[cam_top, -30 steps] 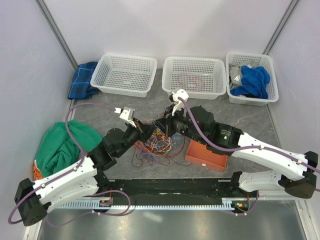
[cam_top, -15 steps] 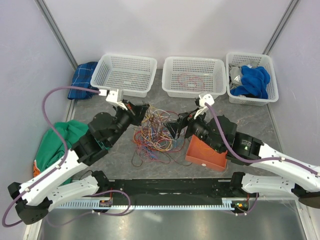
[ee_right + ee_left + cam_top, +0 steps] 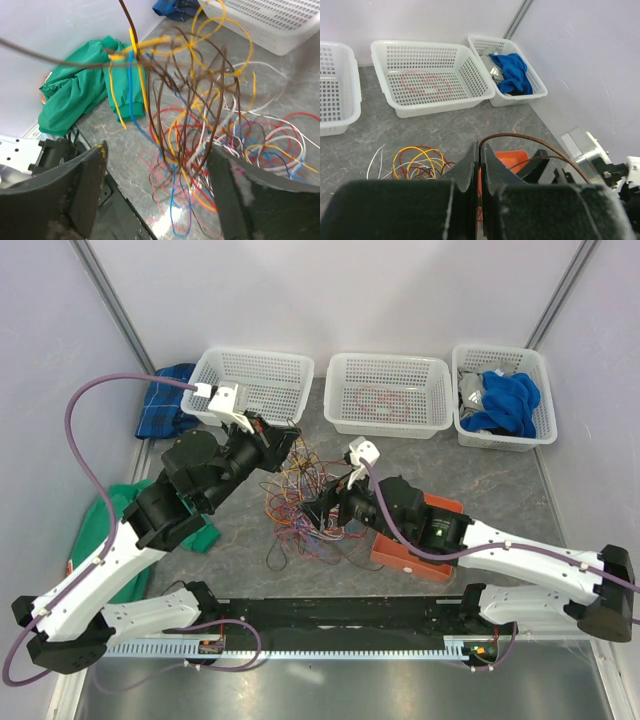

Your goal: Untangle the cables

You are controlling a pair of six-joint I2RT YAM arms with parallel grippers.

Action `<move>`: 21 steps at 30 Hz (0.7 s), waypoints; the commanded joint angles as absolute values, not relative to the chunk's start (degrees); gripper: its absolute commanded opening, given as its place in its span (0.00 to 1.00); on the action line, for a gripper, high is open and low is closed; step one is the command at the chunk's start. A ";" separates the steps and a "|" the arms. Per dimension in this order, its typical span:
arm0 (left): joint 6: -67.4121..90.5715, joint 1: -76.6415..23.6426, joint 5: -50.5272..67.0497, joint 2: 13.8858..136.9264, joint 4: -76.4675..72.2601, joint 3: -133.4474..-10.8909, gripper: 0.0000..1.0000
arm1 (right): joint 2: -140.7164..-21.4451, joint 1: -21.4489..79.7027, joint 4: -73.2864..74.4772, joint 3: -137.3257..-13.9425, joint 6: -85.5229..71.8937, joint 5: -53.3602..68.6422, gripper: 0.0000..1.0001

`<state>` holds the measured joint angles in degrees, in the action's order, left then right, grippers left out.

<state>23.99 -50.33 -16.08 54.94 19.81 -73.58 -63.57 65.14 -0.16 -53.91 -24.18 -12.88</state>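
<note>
The cables (image 3: 305, 495) lie as a many-coloured tangle in the middle of the table. My left gripper (image 3: 290, 432) is raised behind the tangle, near the left basket. It is shut on a dark brown cable (image 3: 535, 139) that arcs off to the right from the fingertips (image 3: 473, 150). Several strands rise from the pile towards it. My right gripper (image 3: 322, 512) stands open at the tangle's right side. In the right wrist view brown, yellow and blue cables (image 3: 187, 125) hang between its wide-apart fingers (image 3: 82, 185).
Three white baskets stand along the back: left (image 3: 250, 390), middle (image 3: 388, 392) with a pink wire loop (image 3: 422, 85) in it, right (image 3: 503, 395) with blue cloth. An orange tray (image 3: 415, 545) sits under the right arm. Green cloth (image 3: 115, 510) and plaid cloth (image 3: 165, 400) lie left.
My left gripper shut on the brown cable and drew it up and back-left, lifting strands. My right gripper opened and came back left into the tangle.
</note>
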 commanded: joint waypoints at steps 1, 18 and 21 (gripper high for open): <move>22.76 -50.10 -12.83 55.37 21.36 -76.55 0.02 | -67.58 65.39 -8.70 -55.28 -22.94 -12.74 0.79; 11.52 -50.10 -22.06 63.88 22.94 -104.04 0.02 | -77.51 63.11 -10.55 -41.31 -32.52 -18.63 0.00; 8.97 -50.10 -22.15 66.00 23.38 -110.81 0.02 | -79.62 62.93 -10.37 -40.08 -33.48 -19.33 0.00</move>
